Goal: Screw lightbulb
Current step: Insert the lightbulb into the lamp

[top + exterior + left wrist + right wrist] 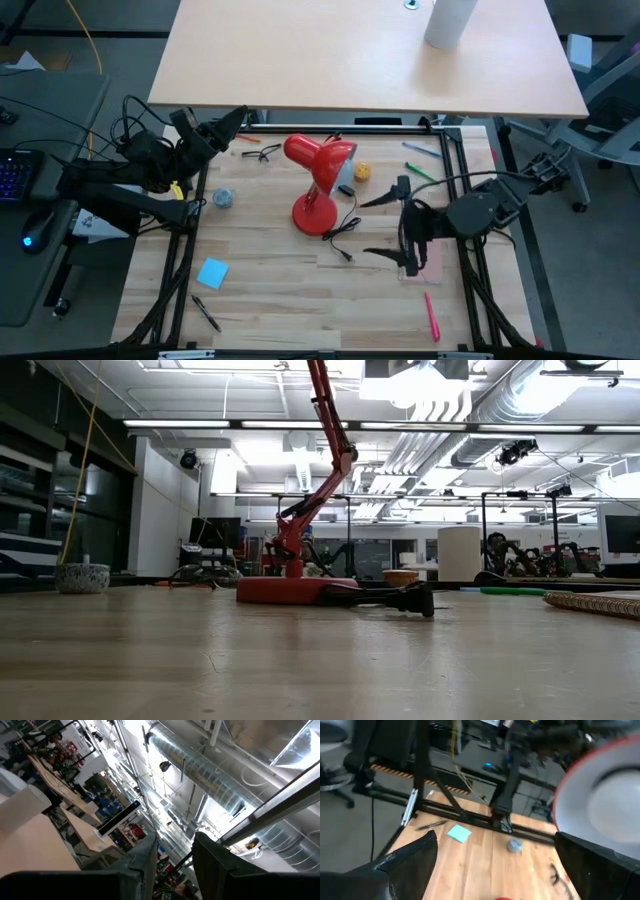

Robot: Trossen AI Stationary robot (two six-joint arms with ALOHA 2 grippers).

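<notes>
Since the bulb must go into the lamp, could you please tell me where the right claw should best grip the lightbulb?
Probably across the rounded white end of the lightbulb, coming from the side of the open right claw, since the shade of the red lamp crowds its other side. Its exact pose is too small to tell.

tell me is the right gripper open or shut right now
Open. The right gripper has its fingers spread wide apart, holding nothing, beside the red lamp.
</notes>
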